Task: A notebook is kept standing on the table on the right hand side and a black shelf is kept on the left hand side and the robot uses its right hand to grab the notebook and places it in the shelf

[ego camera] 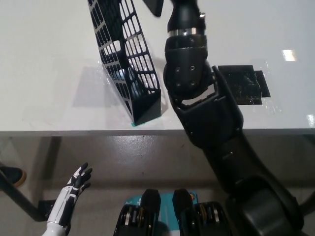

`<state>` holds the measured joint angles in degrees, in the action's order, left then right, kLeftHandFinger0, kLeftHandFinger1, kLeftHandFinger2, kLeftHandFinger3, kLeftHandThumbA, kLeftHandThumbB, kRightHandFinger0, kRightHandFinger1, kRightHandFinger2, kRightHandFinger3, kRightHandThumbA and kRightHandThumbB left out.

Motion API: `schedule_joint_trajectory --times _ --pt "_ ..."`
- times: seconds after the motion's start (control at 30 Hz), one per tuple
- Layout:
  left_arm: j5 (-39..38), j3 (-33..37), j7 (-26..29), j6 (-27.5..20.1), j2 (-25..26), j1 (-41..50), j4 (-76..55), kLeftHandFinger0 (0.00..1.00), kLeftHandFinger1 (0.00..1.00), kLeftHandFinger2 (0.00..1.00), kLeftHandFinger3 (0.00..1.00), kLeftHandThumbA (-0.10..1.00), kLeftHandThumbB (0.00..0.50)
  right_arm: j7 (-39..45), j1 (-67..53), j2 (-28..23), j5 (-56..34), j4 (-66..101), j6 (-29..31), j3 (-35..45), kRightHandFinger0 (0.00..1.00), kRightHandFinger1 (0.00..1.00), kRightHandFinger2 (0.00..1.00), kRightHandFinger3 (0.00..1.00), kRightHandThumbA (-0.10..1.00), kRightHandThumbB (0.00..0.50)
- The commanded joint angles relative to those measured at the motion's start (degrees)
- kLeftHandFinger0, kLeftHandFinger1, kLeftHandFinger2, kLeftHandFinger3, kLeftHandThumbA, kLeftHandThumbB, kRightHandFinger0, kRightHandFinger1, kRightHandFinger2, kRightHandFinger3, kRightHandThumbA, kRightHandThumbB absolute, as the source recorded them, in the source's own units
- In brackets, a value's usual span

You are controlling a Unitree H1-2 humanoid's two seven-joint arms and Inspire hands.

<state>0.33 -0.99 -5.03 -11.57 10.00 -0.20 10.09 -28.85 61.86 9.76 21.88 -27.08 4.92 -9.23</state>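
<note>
Holding notebook above shelf — right hand.

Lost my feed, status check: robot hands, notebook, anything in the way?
Right black robot hand out of frame at top. Dark notebook corner beside black mesh shelf. White left robot hand open, below the table. Nothing blocking the shelf.

Glossy plastic, smooth tabletop
The black shelf looks like shiny moulded plastic lattice; the white table is smooth, faintly reflective.
</note>
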Motion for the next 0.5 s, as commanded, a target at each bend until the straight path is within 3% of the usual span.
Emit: schedule_joint_trajectory --times 0.0,0.13,0.17,0.27,0.47 --pt "-1.0 -0.3 -1.1 -2.5 1.2 -0.3 -0.2 1.00 1.00 1.00 1.00 1.00 0.128 -3.2 4.0 1.2 0.7 -3.6 5.0 0.9 0.00 0.20 0.66 0.82 -0.10 0.096" --pt "-0.3 0.0 -1.1 -3.4 1.4 -0.3 0.0 1.00 1.00 1.00 1.00 1.00 0.122 -2.4 4.1 2.0 -2.4 -8.1 7.6 2.2 0.00 0.20 0.66 0.83 -0.10 0.095" --pt "-0.2 0.0 -1.1 -3.3 1.5 -0.3 0.0 1.00 1.00 1.00 1.00 1.00 0.142 -2.0 4.1 2.3 -3.0 -9.6 8.2 2.5 0.00 0.19 0.65 0.81 -0.10 0.088" --pt "-0.8 0.2 -1.6 -2.9 1.5 -0.4 -0.3 1.00 1.00 1.00 1.00 1.00 0.136 -4.1 5.0 2.7 -2.3 -14.6 10.4 3.1 0.00 0.19 0.65 0.79 -0.10 0.119" --pt "0.6 0.2 -0.9 -2.0 1.6 -0.5 -1.1 1.00 1.00 1.00 1.00 1.00 0.140 -3.1 6.4 3.6 -4.9 -19.7 11.0 5.0 0.00 0.20 0.67 0.79 -0.10 0.129"
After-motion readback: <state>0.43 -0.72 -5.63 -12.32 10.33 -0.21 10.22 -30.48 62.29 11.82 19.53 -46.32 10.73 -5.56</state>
